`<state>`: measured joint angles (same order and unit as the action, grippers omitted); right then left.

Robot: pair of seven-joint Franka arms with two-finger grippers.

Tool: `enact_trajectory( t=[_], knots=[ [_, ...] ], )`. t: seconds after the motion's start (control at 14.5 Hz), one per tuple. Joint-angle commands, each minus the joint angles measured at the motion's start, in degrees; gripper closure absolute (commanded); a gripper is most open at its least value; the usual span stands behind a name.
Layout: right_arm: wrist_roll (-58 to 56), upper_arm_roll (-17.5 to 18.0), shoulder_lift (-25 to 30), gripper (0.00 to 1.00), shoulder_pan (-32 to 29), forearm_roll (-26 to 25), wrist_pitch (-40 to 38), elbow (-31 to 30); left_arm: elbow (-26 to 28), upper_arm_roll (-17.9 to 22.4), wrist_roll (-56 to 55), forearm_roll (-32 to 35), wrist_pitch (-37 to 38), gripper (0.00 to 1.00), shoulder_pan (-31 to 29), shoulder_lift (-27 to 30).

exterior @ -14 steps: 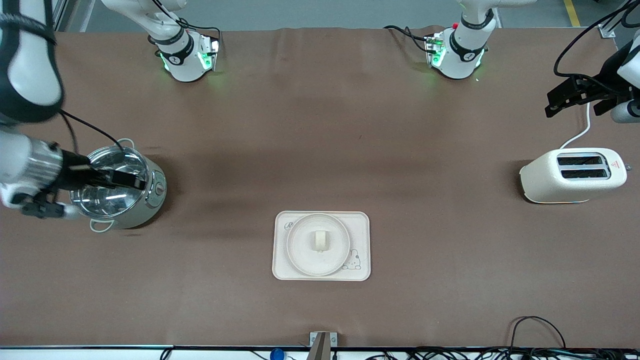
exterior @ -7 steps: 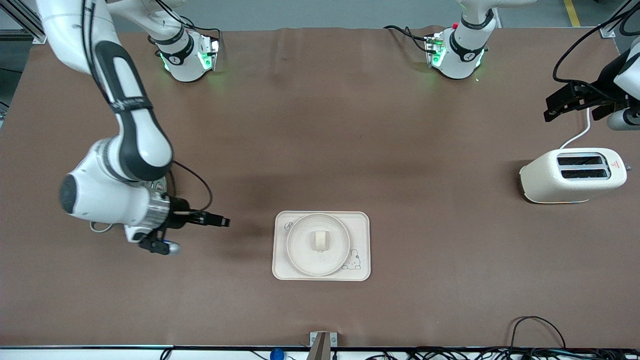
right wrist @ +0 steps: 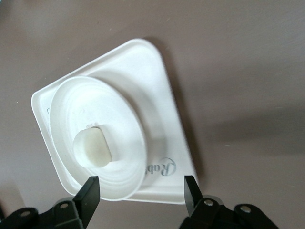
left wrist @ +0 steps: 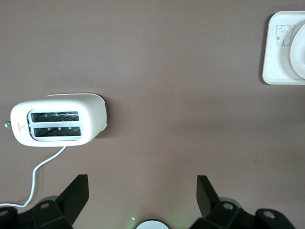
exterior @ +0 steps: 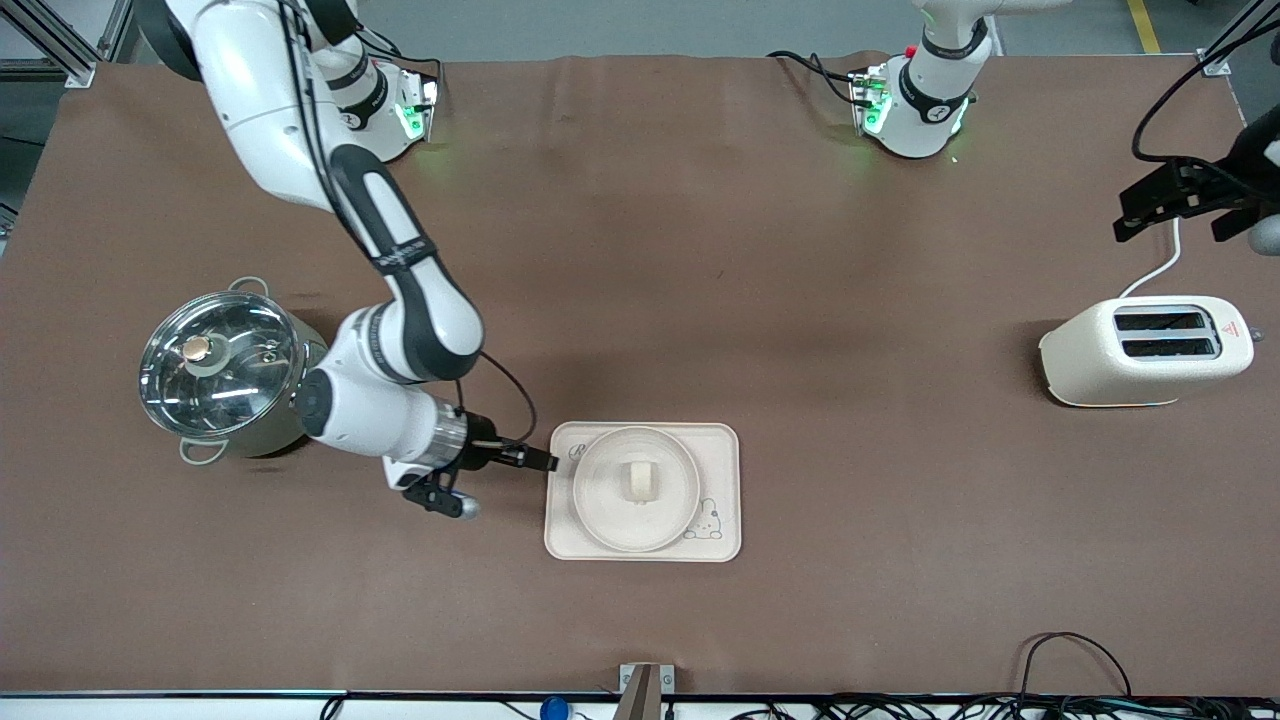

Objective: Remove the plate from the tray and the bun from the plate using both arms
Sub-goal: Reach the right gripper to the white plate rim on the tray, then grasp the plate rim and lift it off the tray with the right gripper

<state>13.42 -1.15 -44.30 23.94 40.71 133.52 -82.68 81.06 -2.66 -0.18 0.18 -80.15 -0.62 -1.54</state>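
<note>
The cream tray [exterior: 718, 448] lies on the brown table nearer the front camera. The round cream-white plate [exterior: 600, 515] sits on it, and the small pale bun [exterior: 640, 479] sits in the plate's middle. My right gripper [exterior: 540, 460] is open, low at the tray's edge toward the right arm's end. In the right wrist view its fingers [right wrist: 90, 195] straddle the tray's edge [right wrist: 162, 90] and the plate's rim [right wrist: 128, 124], with the bun [right wrist: 93, 147] just past them. My left gripper [left wrist: 142, 193] is open and empty, high over the table by the toaster.
A glass-lidded steel pot [exterior: 222, 368] stands toward the right arm's end, close to the right arm's wrist. A cream toaster [exterior: 1148, 350] with a white cord stands toward the left arm's end, seen also in the left wrist view [left wrist: 59, 125].
My right arm has swung from over the pot to the tray's edge, uncovering the pot. My left gripper has shifted slightly near the toaster. Tray, plate and bun have not moved.
</note>
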Motion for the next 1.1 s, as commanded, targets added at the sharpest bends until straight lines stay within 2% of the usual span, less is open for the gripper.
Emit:
enact_trajectory(
  t=[0.0, 0.14, 0.48, 0.76, 0.83, 1.03],
  knots=[
    [0.8, -0.5, -4.5, 0.34, 1.8, 0.7, 3.1, 3.8, -0.1, -0.1, 1.2, 0.5, -0.1, 0.0, 0.2, 0.3],
    [1.0, -0.5, -6.8, 0.43, 3.7, 0.8, 7.8, 4.1, -0.1, -0.3, 1.1, 0.3, -0.1, 0.0, 0.2, 0.2],
    [0.8, -0.5, -10.3, 0.6, 3.9, 0.8, 8.2, 7.9, -0.1, -0.5, 0.7, 0.2, -0.3, 0.0, 0.5, 0.2],
    [0.4, -0.5, -10.5, 0.96, 4.1, 0.6, 8.2, 7.9, -0.1, -0.5, 0.8, -1.4, -0.4, 0.0, 0.9, -0.2],
    [0.3, -0.5, -10.5, 0.99, 4.1, 0.5, 8.2, 7.9, 0.2, -0.5, 0.8, -1.5, -0.4, 0.0, 0.8, -0.2],
    [-1.4, -0.5, -10.4, 0.99, 4.1, 0.6, 8.2, 7.9, 0.1, -0.5, 0.7, -1.4, -0.4, 0.0, 0.6, -0.9]
  ],
)
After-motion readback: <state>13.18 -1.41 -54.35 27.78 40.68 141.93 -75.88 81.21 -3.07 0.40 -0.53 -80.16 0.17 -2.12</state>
